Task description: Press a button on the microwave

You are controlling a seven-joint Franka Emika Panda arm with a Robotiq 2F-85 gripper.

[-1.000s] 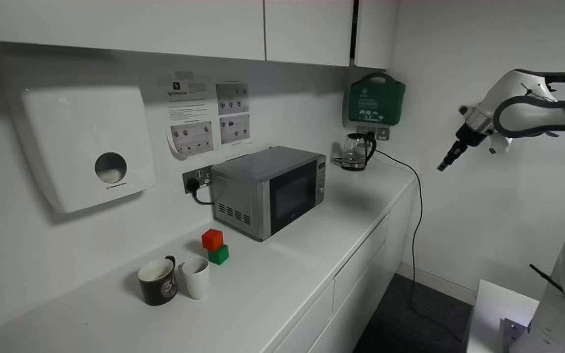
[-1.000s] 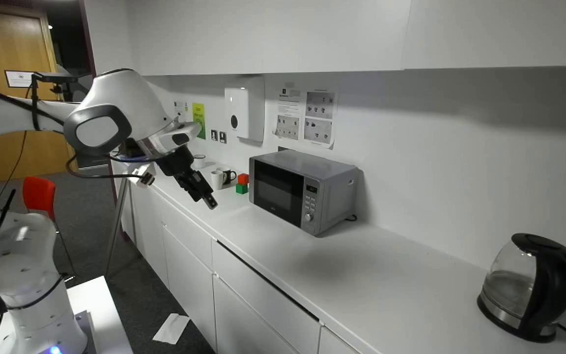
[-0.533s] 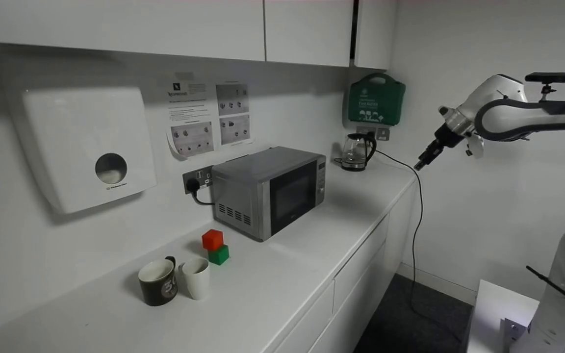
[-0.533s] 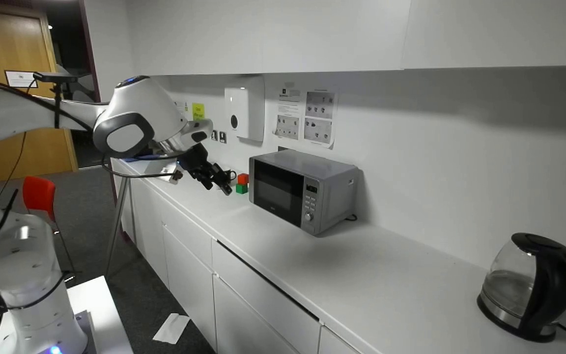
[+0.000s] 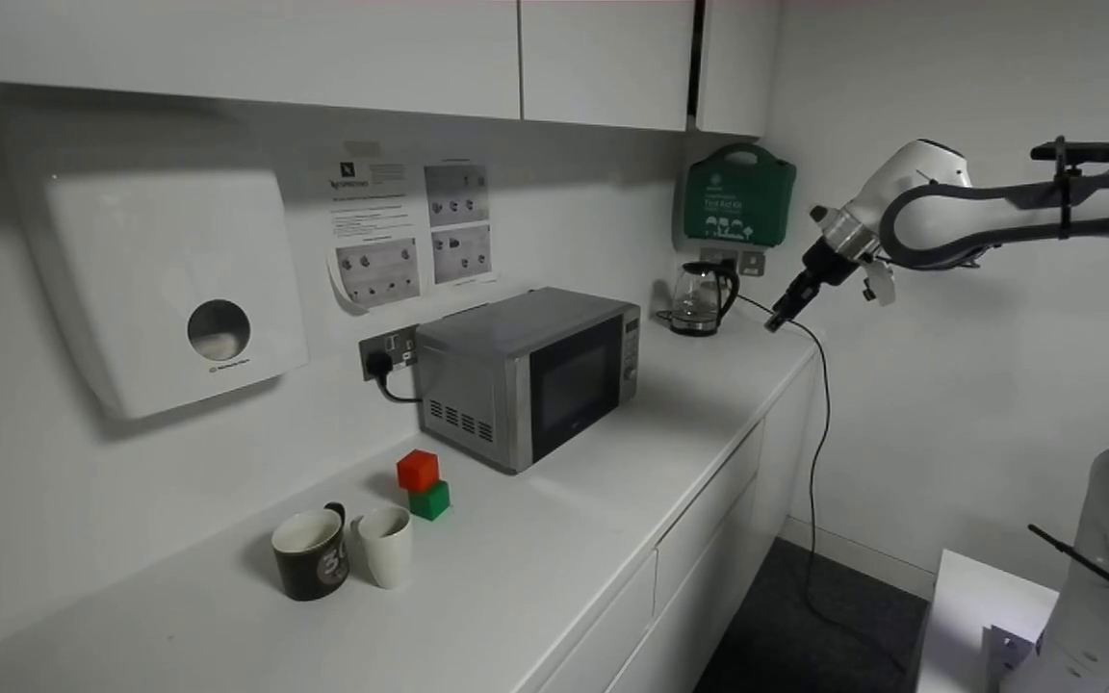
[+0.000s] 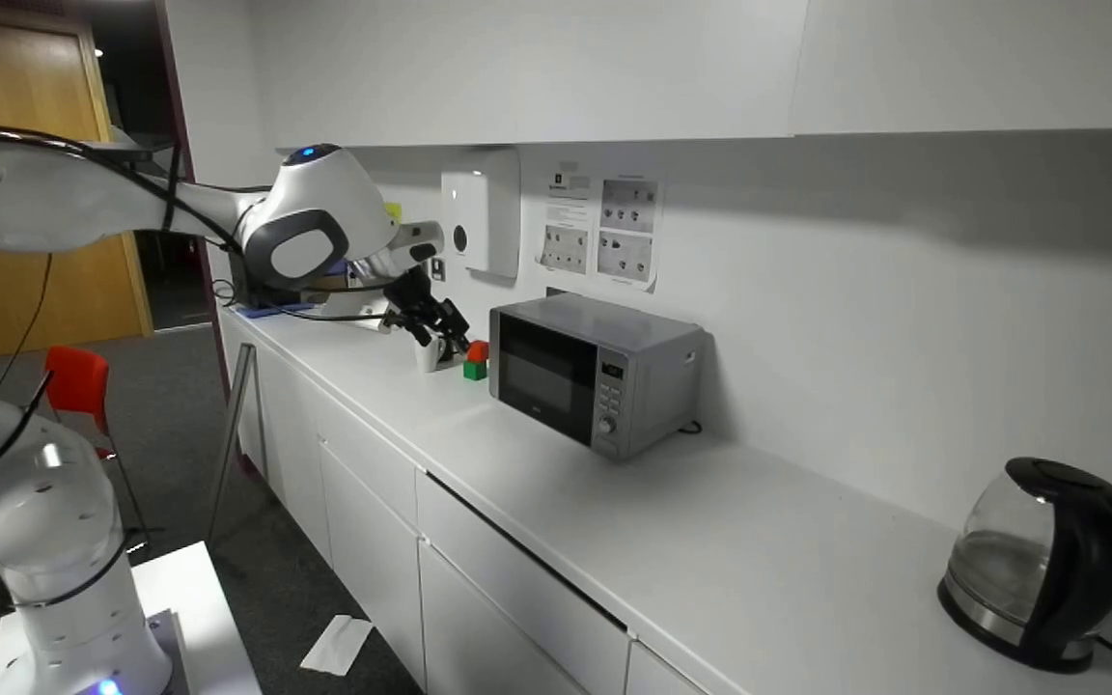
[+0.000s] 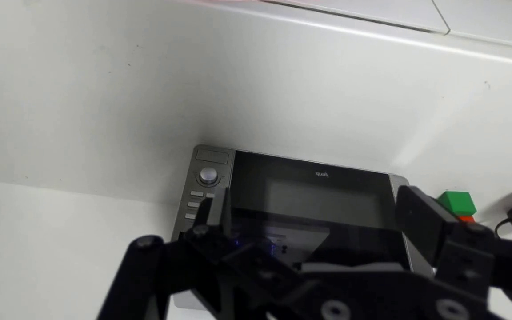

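The silver-grey microwave (image 5: 526,375) sits on the white counter against the wall; it also shows in an exterior view (image 6: 595,381). Its dark glass door (image 7: 322,193) fills the middle of the wrist view. The control panel (image 6: 609,401) has a display, small buttons and a round knob (image 7: 208,175). In the wrist view some grey buttons (image 7: 194,204) show beside a finger; part of the panel is hidden behind the gripper. My gripper (image 7: 314,198) is open and empty, fingers wide apart. In an exterior view the gripper (image 5: 776,323) hangs in the air, apart from the microwave.
A red block (image 5: 418,471) on a green block (image 5: 430,500), a dark mug (image 5: 311,558) and a white mug (image 5: 386,549) stand beside the microwave. A glass kettle (image 6: 1029,569) stands on its panel side. Cupboards (image 5: 603,58) hang above the counter (image 6: 710,541).
The arm has reached forward toward the counter and microwave; the gripper has moved left in one exterior picture and right and slightly up in another. The microwave, blocks and mugs have not moved.
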